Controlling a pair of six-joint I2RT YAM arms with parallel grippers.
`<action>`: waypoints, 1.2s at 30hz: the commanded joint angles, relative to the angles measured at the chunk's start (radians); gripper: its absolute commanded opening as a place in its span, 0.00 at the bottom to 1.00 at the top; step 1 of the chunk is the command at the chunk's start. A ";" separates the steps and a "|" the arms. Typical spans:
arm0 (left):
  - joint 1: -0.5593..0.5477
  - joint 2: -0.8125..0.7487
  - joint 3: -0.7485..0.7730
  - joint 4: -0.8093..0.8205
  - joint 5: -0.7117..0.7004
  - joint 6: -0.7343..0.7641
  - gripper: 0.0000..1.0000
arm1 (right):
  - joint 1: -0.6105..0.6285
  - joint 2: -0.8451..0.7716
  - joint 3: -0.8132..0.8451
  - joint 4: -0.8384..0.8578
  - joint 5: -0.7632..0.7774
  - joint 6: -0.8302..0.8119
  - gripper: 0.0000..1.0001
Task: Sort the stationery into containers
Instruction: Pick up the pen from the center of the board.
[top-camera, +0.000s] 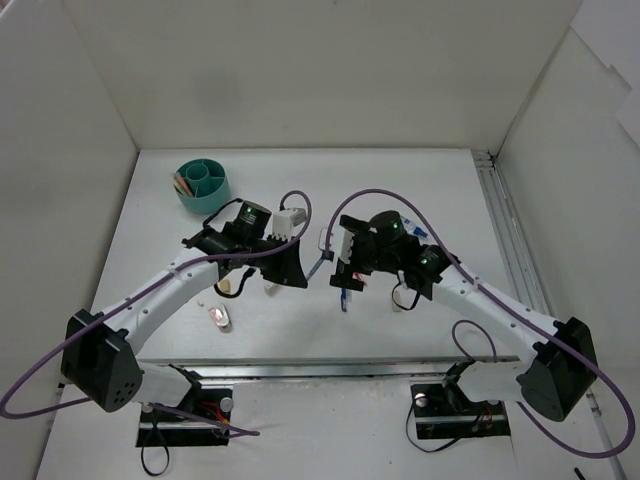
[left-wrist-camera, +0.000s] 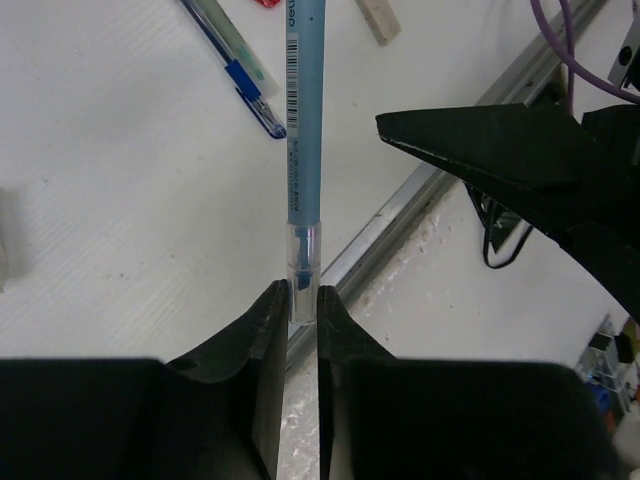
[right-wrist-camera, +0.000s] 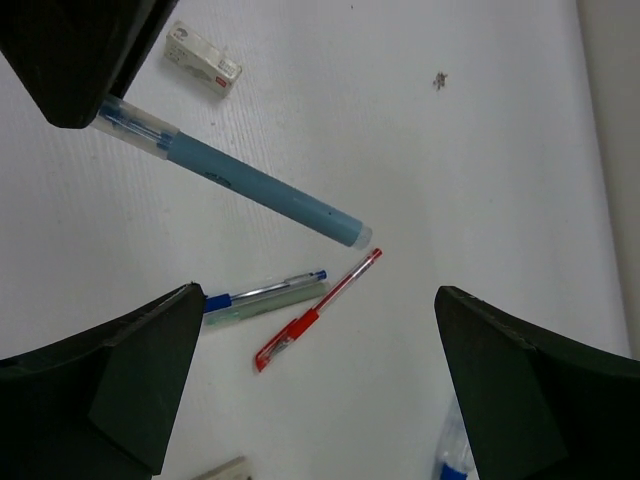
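The left fingers are pinched narrow on the clear end of a light blue pen. The rest of the barrel sticks straight out from them, and it looks lifted clear of the counter. The right fingers stand wide apart and hold nothing, just beside the pen's free end.

Below them, near the middle of the counter, lie a red pen and a blue pen, with a white eraser block a little apart. A blue-white tube shows at the edge of the right wrist view. The teal cup sits well apart, toward the far left corner, with a few sticks already in one compartment.

The step in hand appears to be passing this pen to the right hand. Because the grip is only at the very tip, the long barrel could swing or slip. The handover should therefore be slow. The right fingers should be closed on the pen's free end before the left fingers part.
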 joint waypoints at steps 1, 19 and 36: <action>0.034 -0.011 0.047 -0.037 0.124 -0.033 0.00 | 0.019 0.023 0.063 0.088 -0.070 -0.171 0.98; 0.052 -0.021 0.099 -0.115 0.218 0.037 0.00 | 0.090 0.175 0.161 -0.007 -0.133 -0.235 0.44; 0.092 -0.254 -0.082 0.282 0.022 -0.067 1.00 | 0.095 0.143 0.176 0.094 -0.083 0.106 0.00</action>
